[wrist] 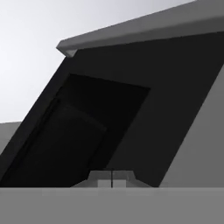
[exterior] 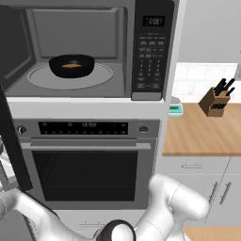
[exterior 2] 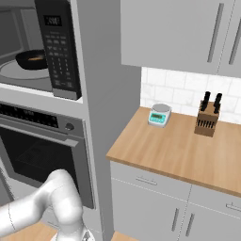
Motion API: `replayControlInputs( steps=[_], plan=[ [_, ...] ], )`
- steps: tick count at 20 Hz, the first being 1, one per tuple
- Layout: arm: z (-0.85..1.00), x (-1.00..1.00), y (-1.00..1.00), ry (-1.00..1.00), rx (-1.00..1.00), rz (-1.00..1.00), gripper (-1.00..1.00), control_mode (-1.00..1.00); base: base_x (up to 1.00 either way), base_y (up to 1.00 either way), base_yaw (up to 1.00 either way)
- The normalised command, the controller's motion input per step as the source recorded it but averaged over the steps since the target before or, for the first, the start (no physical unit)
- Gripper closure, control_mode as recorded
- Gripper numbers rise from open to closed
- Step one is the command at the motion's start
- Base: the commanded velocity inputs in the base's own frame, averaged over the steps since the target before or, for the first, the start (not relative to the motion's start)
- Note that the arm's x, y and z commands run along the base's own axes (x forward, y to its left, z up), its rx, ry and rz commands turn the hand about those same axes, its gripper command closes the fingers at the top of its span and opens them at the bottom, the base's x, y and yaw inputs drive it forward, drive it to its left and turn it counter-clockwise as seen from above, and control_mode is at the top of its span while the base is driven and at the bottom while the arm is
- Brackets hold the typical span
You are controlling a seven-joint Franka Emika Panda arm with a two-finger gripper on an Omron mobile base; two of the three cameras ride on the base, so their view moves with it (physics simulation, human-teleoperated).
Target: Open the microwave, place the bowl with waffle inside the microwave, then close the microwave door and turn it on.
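The microwave stands open above the oven, keypad on its right. On the glass turntable in the grey cavity sits the black bowl, with the orange-brown waffle lying in it. From the right base view the bowl shows beside the keypad. The microwave door is swung out at the far left, seen edge-on as a dark strip. In the hand view my gripper is shut, empty, close up against the door's black panel. My arm reaches low to the left.
A steel-trimmed oven sits under the microwave. To the right runs a wooden counter with a small kitchen scale and a knife block. Grey cabinets hang above and stand below it.
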Motion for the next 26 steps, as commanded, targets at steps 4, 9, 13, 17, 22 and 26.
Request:
replayControlInputs(
  steps=[4,9,13,17,22,26],
  plan=[
    [0.73,-0.16,-1.0,0.18,0.51,0.02,1.0,-1.0,0.0,0.0,0.0],
    [0.67,-0.23,-1.0,0.22,0.52,0.05,1.0,-1.0,0.0,0.0,0.0],
    [0.52,-0.19,-1.0,0.26,0.49,0.06,1.0,-1.0,0.0,0.0,0.0],
    [0.15,0.01,-1.0,0.31,0.39,0.11,1.0,-1.0,0.0,0.0,0.0],
    [-0.01,0.56,-1.0,0.1,0.31,0.19,1.0,-1.0,0.0,0.0,0.0],
    [-0.01,0.97,-1.0,0.02,0.25,0.23,1.0,-1.0,0.0,0.0,0.0]
  ],
)
